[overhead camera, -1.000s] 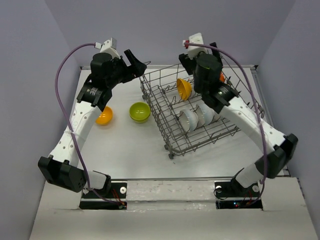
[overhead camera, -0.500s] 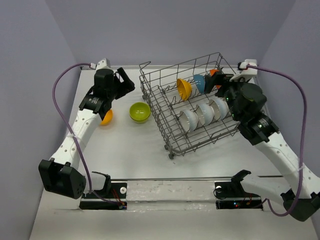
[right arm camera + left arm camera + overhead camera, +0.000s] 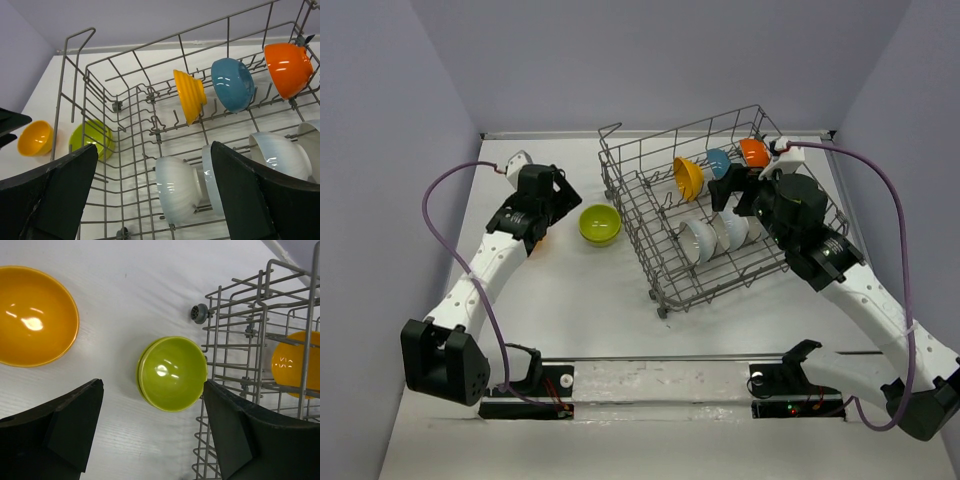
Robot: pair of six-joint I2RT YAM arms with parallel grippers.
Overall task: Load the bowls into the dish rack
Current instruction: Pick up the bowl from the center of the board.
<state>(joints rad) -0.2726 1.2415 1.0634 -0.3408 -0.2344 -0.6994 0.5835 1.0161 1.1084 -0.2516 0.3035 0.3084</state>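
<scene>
1. White table (image 3: 580, 300): a green bowl (image 3: 172, 372) and an orange bowl (image 3: 35, 315) lie loose beside the rack (image 3: 650, 215). Other bowls are already racked.
2. Left gripper (image 3: 152, 389): spread, empty, held above the green bowl.
3. Right gripper (image 3: 154, 150): spread, empty, held over the rack.
4. Advised: one finger is lowered inside the green bowl's rim and one outside, then closed.

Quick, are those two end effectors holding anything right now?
Left end effector: open, holding nothing.
Right end effector: open, holding nothing.
</scene>
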